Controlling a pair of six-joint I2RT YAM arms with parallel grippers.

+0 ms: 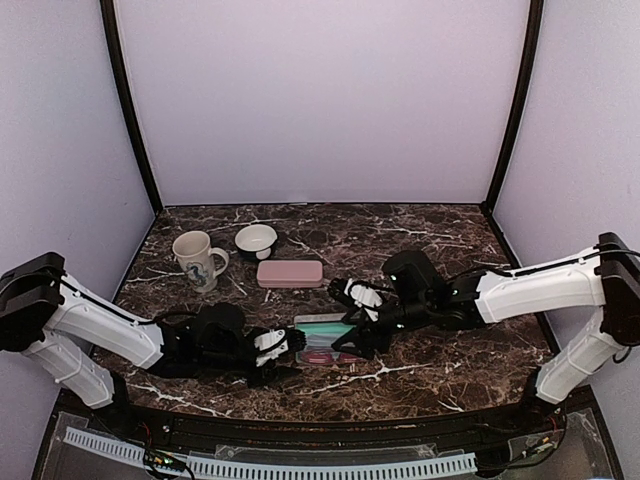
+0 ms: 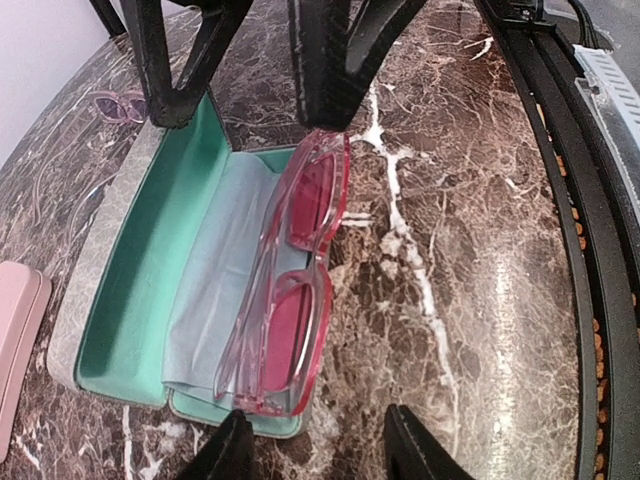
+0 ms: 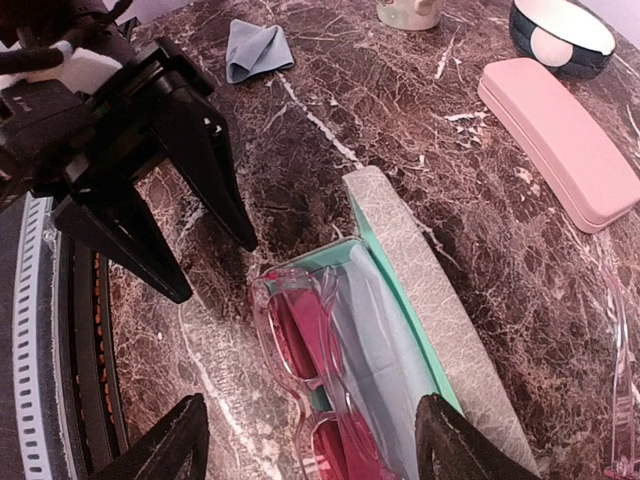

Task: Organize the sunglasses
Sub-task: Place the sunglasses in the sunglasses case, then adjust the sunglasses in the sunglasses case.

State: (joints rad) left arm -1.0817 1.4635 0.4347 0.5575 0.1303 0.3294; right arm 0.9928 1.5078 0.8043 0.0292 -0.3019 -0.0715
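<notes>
Sunglasses, the thin translucent red plastic pair [image 2: 295, 270], lie along the near long edge of the open oblong case with grey marbled shell and teal lining [image 2: 150, 250]. They sit partly on the pale-blue cleaning cloth [image 2: 215, 290] spread inside and partly over the case's lip, toward the dark veined marble table [image 2: 460, 260]. Not seated down in the tray yet.

Handling, my read: very light. The frame is stiff but thin, so it is likely brittle at the hinges and bridge. Glossy lenses and frame will slip under hard pads and will mark. I would take hold across the frame at the bridge or at one outer corner, with a soft pinch, never on a lens face. A push on one end should slide the pair easily over the cloth.

Left gripper [image 2: 318, 440]: jaws about half apart, tips either side of the nearer end of the frame, closed on nothing.

Right gripper [image 3: 312, 420]: jaws wide, nothing held, straddling the other end of the case and the frame. In the left wrist view one finger [image 2: 325, 70] comes down right at the tip of the frame. I cannot tell from this angle whether it touches or hangs just above.
</notes>
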